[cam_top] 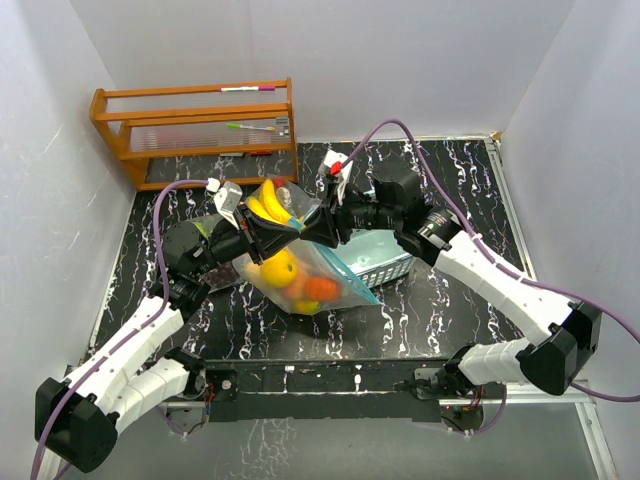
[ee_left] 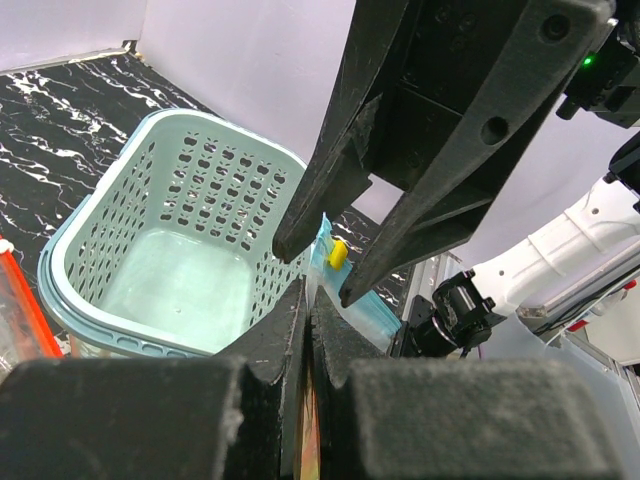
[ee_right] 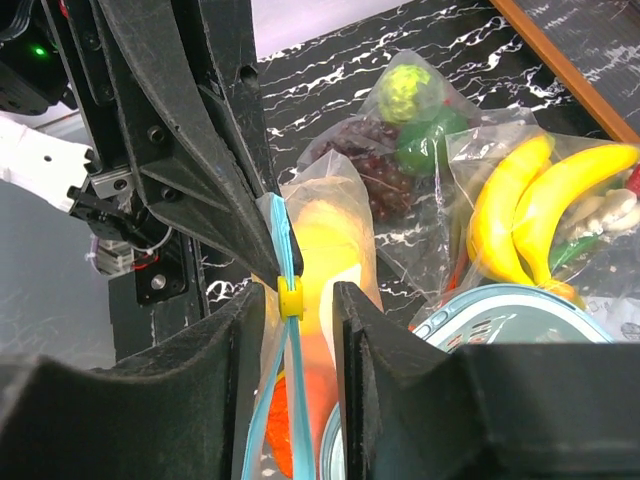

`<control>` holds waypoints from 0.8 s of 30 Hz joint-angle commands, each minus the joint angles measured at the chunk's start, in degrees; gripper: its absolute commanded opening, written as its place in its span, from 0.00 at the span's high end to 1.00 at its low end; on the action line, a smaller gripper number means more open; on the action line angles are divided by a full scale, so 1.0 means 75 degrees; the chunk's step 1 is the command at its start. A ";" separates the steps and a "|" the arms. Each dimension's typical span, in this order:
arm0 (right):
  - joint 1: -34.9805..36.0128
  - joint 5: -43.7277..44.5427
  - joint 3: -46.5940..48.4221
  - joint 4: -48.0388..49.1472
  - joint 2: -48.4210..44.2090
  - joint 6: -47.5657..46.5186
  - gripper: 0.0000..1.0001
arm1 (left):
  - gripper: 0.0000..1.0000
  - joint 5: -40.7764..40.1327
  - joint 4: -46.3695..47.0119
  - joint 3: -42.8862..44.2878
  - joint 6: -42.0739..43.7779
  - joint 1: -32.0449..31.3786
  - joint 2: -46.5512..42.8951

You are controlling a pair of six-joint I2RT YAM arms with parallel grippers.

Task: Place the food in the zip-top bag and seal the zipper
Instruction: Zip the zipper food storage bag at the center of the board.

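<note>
**Step in hand: sealing the zipper.**

1. The zip-top bag [cam_top: 345, 290] hangs between the two arms over the middle of the table. It holds the food [cam_top: 281, 268]: a yellow piece and orange pieces show through the film.
2. The left gripper [ee_left: 308, 300] is clamped flat on the bag's blue zipper track [ee_right: 289, 240], anchoring that end.
3. The right gripper [ee_right: 298, 295] faces it from the opposite side. Its fingers straddle the yellow slider [ee_left: 338, 253] with a gap on each side, so it is not yet pinching.
4. In the right wrist view, the track reads as one joined line between the slider and the left gripper. On the right gripper's side it splits into two lines, so that part is judged unsealed.

**Other items.** The bananas [ee_right: 520, 200], grapes [ee_right: 370, 170] and lime-green fruit [ee_right: 408, 88] lie in separate clear bags just behind and beside the held bag. A teal basket [ee_left: 230, 190] stands right of centre.

**Next move calls for:**
- Close the right fingers squarely on the slider.
- Draw the slider along the track away from the left gripper.
- Keep the left clamp firm so the track is taut and straight.
- Avoid twisting the track, as the slider may then slip out of the fingers.
</note>
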 commanded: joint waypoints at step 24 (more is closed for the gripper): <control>-0.0424 -0.0406 -0.0205 0.0272 -0.0287 0.0573 0.92 | 1.00 -0.0316 0.0302 0.0241 0.0015 0.0038 -0.0312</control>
